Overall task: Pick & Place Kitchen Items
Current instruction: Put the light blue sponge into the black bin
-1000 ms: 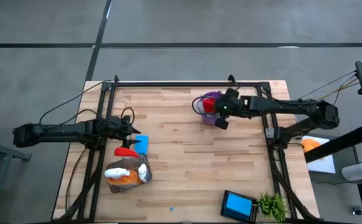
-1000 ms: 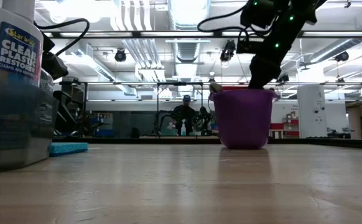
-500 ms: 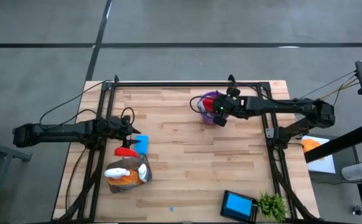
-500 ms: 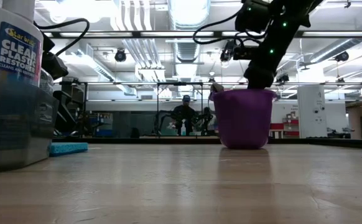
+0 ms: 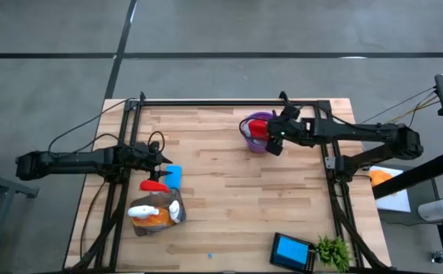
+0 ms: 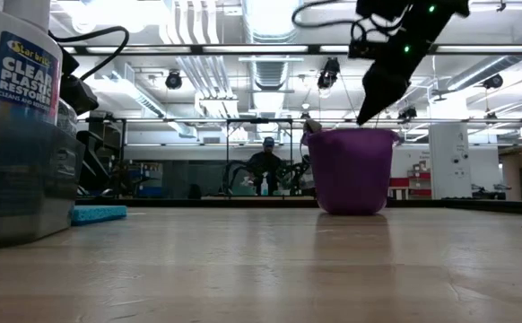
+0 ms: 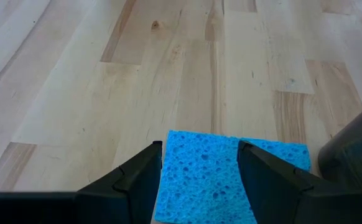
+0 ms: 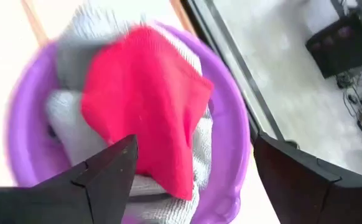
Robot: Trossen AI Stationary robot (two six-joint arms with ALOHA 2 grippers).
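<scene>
The right arm reaches in from the table's right side, stretched toward the far middle, its right gripper (image 5: 275,137) raised and pointing down at a slant with the fingers (image 8: 100,174) spread wide apart and nothing between them. The left arm lies low along the left edge, its left gripper (image 5: 160,161) close to the tabletop, fingers (image 7: 137,180) parted and holding nothing.

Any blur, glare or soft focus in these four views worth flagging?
Right wrist view: motion-blurred, smearing the red cloth and purple bowl. Low view: bright ceiling lights flare along the top, and the near white bottle looms large at the edge, its lower half behind a dark, see-through bin. Left wrist view: sharp on the blue sponge, evenly lit. High view: even light, no glare, faint shadows.
</scene>
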